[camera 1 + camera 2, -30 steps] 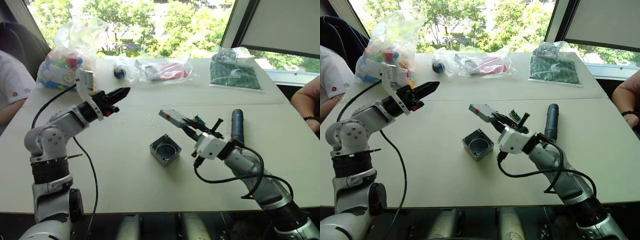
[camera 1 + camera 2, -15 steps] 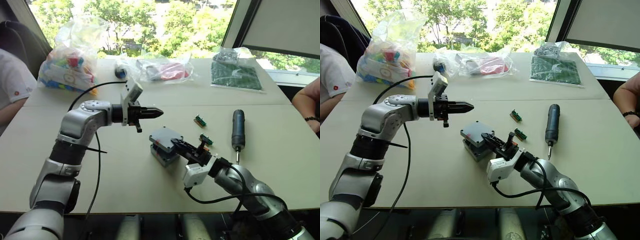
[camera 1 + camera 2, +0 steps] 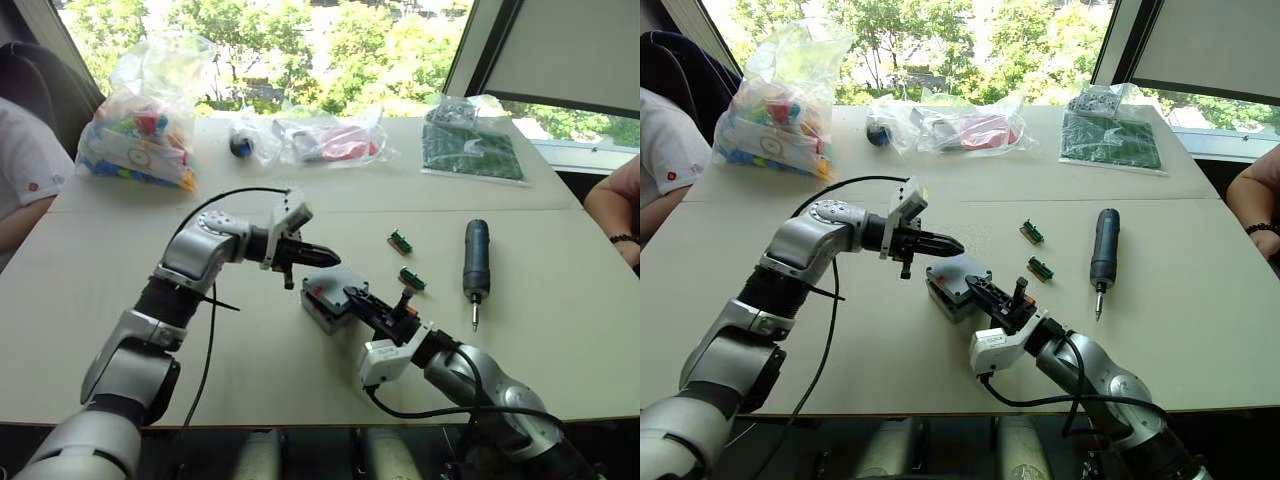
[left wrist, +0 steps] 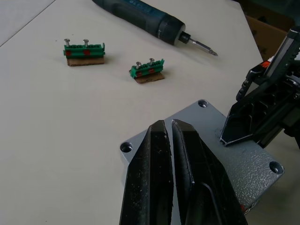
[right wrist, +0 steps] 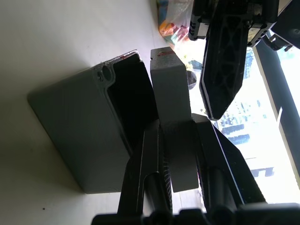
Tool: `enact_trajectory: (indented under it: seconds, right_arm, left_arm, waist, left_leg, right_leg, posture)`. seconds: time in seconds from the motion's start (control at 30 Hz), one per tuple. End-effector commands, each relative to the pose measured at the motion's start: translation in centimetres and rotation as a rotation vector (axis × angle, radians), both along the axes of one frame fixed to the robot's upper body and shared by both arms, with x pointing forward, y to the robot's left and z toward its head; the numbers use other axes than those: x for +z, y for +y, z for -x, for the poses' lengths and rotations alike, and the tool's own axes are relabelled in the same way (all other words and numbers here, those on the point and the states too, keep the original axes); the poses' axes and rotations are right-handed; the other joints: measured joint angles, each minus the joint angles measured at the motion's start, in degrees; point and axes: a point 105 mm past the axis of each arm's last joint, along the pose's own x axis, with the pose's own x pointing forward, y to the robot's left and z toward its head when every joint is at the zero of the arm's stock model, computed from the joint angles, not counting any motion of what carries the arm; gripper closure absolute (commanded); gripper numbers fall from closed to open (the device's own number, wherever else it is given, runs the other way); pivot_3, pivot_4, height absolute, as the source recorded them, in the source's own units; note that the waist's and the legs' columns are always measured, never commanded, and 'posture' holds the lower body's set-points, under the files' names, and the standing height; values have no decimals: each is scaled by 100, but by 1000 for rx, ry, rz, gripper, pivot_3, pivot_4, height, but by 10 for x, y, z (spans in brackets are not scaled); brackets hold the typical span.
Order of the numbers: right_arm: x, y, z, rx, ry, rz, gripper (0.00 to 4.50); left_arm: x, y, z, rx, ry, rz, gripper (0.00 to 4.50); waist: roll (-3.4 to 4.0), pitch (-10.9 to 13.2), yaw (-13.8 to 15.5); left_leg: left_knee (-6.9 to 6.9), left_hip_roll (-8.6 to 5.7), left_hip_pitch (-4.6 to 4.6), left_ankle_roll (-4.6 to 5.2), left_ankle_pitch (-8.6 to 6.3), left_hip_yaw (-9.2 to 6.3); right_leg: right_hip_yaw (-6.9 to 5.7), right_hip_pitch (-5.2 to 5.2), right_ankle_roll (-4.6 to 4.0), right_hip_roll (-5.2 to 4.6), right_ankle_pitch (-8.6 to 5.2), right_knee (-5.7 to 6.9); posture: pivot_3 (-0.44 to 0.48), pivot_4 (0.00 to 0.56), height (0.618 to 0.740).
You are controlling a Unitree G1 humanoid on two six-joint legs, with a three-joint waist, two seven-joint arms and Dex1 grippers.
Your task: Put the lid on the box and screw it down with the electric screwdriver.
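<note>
On a beige table (image 3: 250, 360) by windows (image 3: 300, 40), the right pincer (image 3: 352, 296) clamps the lid (image 3: 335, 284); the left pincer (image 3: 322, 253) is closed.

Two small green terminal blocks (image 3: 401, 241) (image 3: 412, 279) lie on the table (image 3: 560, 330); plastic bags (image 3: 140, 115) sit along its far edge.

Pale table (image 3: 120, 300), sunlit window (image 3: 330, 50) onto trees, lowered blind (image 3: 570, 45)

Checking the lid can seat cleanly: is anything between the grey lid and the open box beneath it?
Only the right pincer's lower finger. The flat grey plastic lid, clamped in the right pincer, sits tilted just above the hollow grey plastic box, one edge still raised. The left pincer, shut, is above the lid, not under it.
</note>
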Motion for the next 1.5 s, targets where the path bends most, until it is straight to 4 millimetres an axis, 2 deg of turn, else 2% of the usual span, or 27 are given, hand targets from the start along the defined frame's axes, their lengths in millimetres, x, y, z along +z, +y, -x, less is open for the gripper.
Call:
enact_trajectory:
  seconds: [0.03,0.13,0.53,0.67,0.8,0.9,1.17,1.2,1.33,1.4,1.5]
  right_arm:
    - [-7,4,7,12,9,20,4304]
    - [-8,5,6,6,-6,35,4304]
    - [8,10,4,-17,-107,28,4304]
    - [-2,12,7,-13,-64,43,4304]
    - [0,15,7,-7,-75,40,4304]
    - [-6,14,7,-17,-43,53,4304]
    - [-17,10,11,-29,-3,74,4304]
    - [-18,10,13,-27,4,74,3804]
    - [-18,11,18,-11,0,78,2468]
    - [-14,10,19,-8,-10,77,1753]
    - [-11,7,23,-9,-15,75,1753]
  left_arm:
    - [5,-7,3,-60,-59,-24,4317]
    - [-1,-9,5,-82,-60,-42,4317]
    - [9,-11,2,-81,-66,-14,4317]
    - [2,-11,5,-101,-70,-40,4317]
    - [0,-12,6,-105,-72,-41,4317]
    - [-2,-12,6,-107,-73,-46,4317]
    - [-24,-10,11,-140,-92,-122,4317]
    - [-30,-10,12,-147,-98,-141,4366]
    - [-52,-5,17,-177,-114,-215,4388]
    - [-63,-2,18,-178,-110,-242,4388]
    - [-72,-2,21,-179,-90,-248,4388]
  waist:
    - [0,0,1]
    - [0,0,3]
    - [-1,-1,1]
    - [-1,-1,1]
    - [-1,-1,-1]
    - [-1,-1,-2]
    - [-2,-8,3]
    - [-2,-10,3]
    - [-23,-51,6]
    - [-34,-70,7]
    - [-43,-126,13]
  left_leg:
    - [0,0,0,0,0,0]
    - [1,0,0,0,0,0]
    - [2,0,1,0,0,-1]
    - [2,0,1,0,0,-1]
    - [2,0,1,1,0,-1]
    - [2,0,1,1,0,-1]
    - [2,0,7,1,0,-1]
    - [2,0,9,1,0,-1]
    - [1,0,28,7,-4,-1]
    - [-2,0,81,22,-13,-1]
    - [-5,1,114,47,-30,-2]
  right_leg:
    - [0,0,0,0,0,0]
    - [0,2,0,0,0,0]
    - [-1,3,0,0,0,1]
    - [-1,3,0,0,0,2]
    - [-1,3,0,0,0,2]
    - [-1,3,0,0,0,2]
    - [-1,10,0,0,0,2]
    - [-1,13,0,0,0,2]
    - [-1,34,0,0,-3,0]
    - [-3,86,-8,-1,-19,-6]
    - [-8,121,-29,-4,-51,-7]
  posture:
    - [0,150,740]
    - [0,150,740]
    - [0,150,740]
    - [0,150,740]
    - [0,150,740]
    - [0,150,740]
    - [0,150,740]
    - [0,150,740]
    - [0,150,740]
    - [0,150,740]
    - [0,150,740]
